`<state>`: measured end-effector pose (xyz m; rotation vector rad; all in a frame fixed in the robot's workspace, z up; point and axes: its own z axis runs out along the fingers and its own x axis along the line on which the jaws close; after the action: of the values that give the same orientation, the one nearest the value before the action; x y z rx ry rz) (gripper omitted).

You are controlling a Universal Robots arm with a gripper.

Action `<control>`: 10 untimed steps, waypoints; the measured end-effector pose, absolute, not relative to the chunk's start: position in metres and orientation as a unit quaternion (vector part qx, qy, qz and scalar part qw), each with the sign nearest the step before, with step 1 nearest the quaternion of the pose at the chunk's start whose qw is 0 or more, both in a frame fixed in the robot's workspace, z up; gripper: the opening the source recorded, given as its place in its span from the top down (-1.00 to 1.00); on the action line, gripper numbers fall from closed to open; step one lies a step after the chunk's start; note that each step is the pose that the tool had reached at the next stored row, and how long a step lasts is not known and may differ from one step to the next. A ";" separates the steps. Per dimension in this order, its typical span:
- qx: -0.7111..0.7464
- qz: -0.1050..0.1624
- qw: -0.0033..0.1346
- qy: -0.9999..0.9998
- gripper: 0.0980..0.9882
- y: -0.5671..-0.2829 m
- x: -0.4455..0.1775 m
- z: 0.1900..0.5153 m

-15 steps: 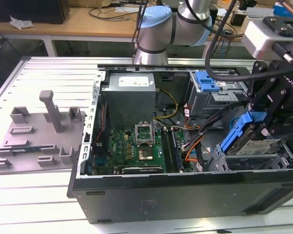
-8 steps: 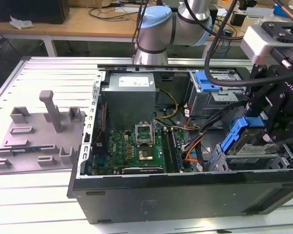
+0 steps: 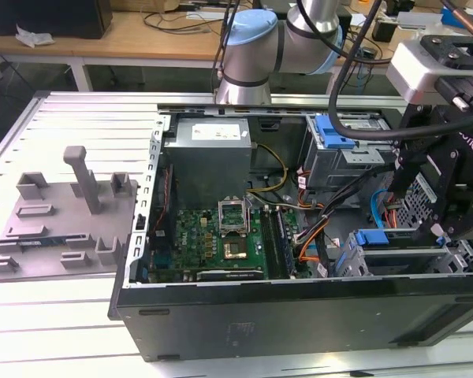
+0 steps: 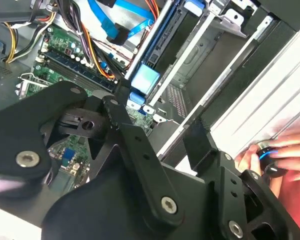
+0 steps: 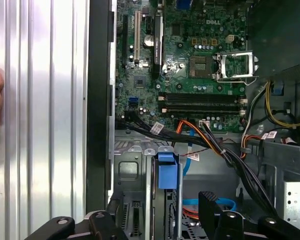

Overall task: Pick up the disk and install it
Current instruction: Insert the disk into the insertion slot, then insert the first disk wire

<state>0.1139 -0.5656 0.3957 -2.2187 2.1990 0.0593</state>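
At the exterior view's left, a grey plastic fixture plate with upright posts (image 3: pixel 57 227) lies on the ribbed aluminium table (image 3: pixel 87 118) with no drive in its cradle, which suggests the pick-up is already done. To its right stands the open black steel computer case (image 3: pixel 299 315), lying on its side so that the green motherboard (image 3: pixel 213 236) and the metal drive cage at the near right can be reached from above. There, what appears to be the disk (image 3: pixel 372 238), a silver-metal hard drive in a blue plastic frame, sits edge-on in a cage slot. Its blue end tab faces up, as seen in the first wrist view (image 5: pixel 167 171) and the second wrist view (image 4: pixel 147 77). Orange and black cables (image 5: pixel 210 140) run just beside it.

Above the slot, at the exterior view's right, the arm's black two-finger gripper (image 3: pixel 426 220) hangs directly over the tab, as both wrist views show (image 5: pixel 162 212) (image 4: pixel 155 120). The jaws are spread wide and grip nothing, and the tab lies between them rather than pinched. Judging by this, the drive is being left in its bay, though whether it is fully seated cannot be told.

A person's hand (image 4: pixel 275 152) rests on the table slats outside the case wall, holding a small dark object.
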 end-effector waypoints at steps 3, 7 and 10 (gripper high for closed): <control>-0.710 0.019 0.008 0.704 -0.35 -0.566 0.114 0.396; -0.710 0.018 0.008 0.704 -0.35 -0.566 0.114 0.396; -0.710 0.018 0.007 0.704 -0.35 -0.566 0.114 0.396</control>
<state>0.1139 -0.5656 0.3957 -2.2205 2.2008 0.0556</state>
